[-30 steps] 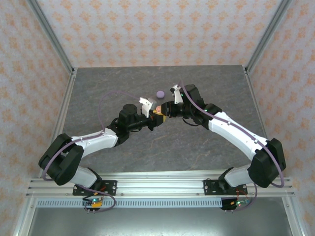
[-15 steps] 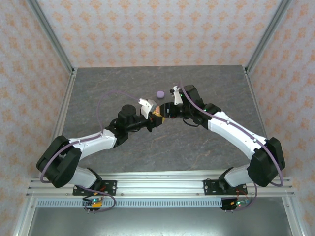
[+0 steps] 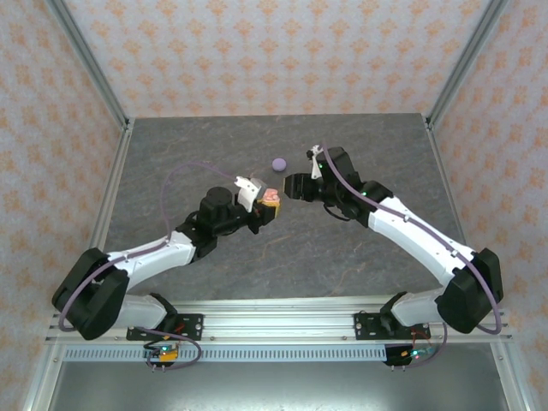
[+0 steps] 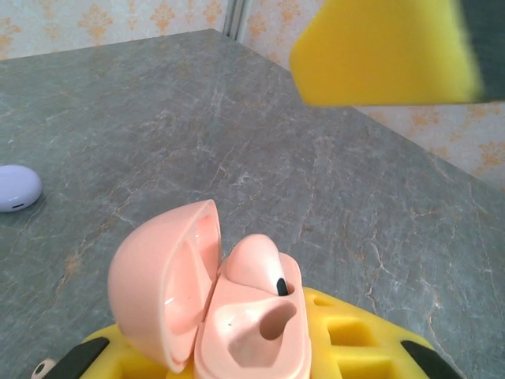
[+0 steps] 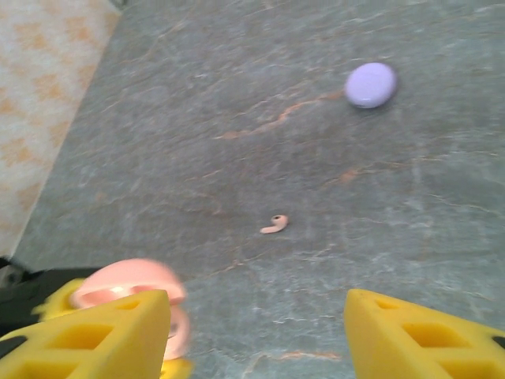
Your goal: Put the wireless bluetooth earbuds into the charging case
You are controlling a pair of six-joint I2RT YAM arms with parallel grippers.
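Earbud (image 4: pixel 254 267) sits half buried in pink case (image 4: pixel 162 292).

Smooth pink plastic charging case (image 4: pixel 237 324); matt, veined stone-like table (image 4: pixel 355 181).

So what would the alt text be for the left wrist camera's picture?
An open pale pink charging case sits close up on yellow pads, one pink earbud seated in its slot and the slot beside it empty. Behind lies a grey stone-look table with a closed lilac case at the left edge.
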